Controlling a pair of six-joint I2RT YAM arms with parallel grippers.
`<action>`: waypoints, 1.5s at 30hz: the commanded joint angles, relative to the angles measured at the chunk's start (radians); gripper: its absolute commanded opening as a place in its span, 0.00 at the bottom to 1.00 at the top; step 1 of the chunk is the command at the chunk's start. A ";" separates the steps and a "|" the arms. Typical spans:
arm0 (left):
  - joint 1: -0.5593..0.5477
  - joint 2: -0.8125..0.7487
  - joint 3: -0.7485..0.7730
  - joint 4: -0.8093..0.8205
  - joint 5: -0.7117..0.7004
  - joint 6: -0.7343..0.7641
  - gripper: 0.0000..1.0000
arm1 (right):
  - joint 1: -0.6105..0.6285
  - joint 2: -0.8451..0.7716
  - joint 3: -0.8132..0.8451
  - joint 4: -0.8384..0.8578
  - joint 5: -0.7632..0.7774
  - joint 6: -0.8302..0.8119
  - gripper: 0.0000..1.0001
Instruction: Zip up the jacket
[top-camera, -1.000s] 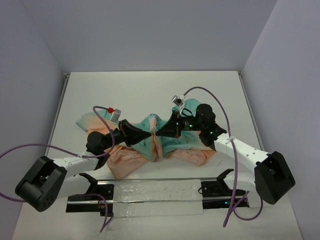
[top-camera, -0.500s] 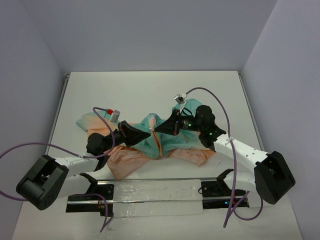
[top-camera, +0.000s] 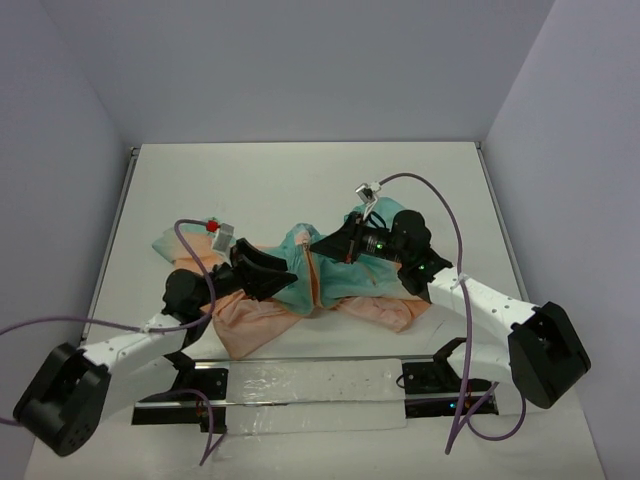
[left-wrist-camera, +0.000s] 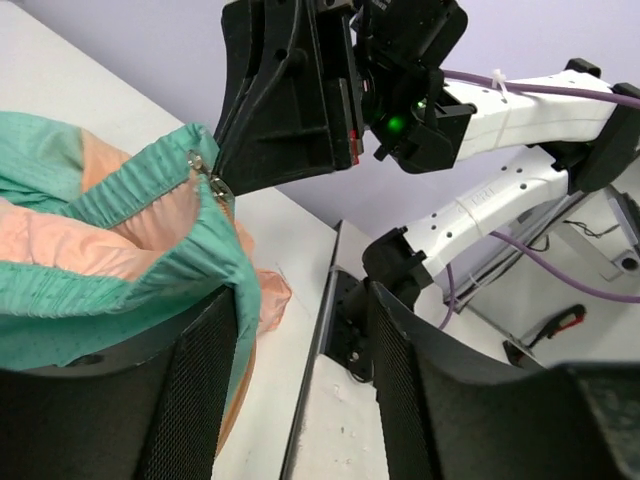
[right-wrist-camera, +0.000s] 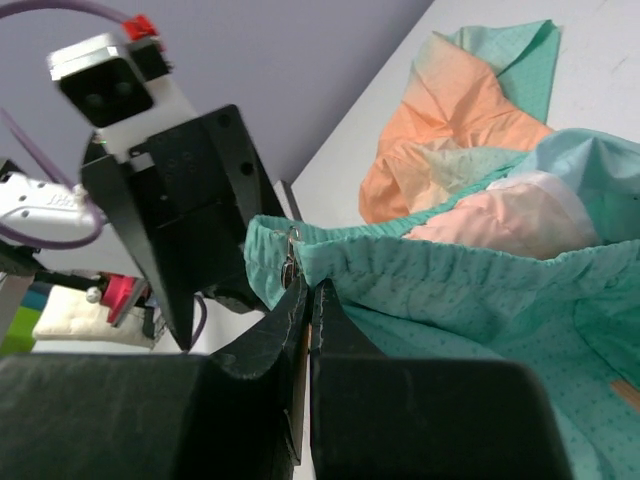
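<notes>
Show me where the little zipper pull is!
In the right wrist view the zipper pull hangs at the teal hem of the jacket, close beside the tips of the right pincer.

The left fingers (left-wrist-camera: 195, 400) have sprung apart, apparently letting go of the jacket (top-camera: 262, 322), and begun to back away leftward.

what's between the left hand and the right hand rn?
Only the jacket, its teal hem and zipper pull: the right hand pinches the hem, the left hand is open beside it. Clearest in left wrist view.
</notes>
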 joint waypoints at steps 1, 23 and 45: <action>-0.002 -0.181 0.086 -0.335 -0.082 0.188 0.62 | -0.005 -0.023 0.068 -0.037 0.031 -0.050 0.00; -0.054 -0.007 0.789 -1.330 -0.300 0.608 0.63 | -0.006 -0.036 0.195 -0.352 0.009 -0.153 0.00; -0.057 -0.031 0.758 -1.476 -0.047 0.879 0.53 | -0.016 0.194 0.401 -0.711 -0.261 -0.346 0.00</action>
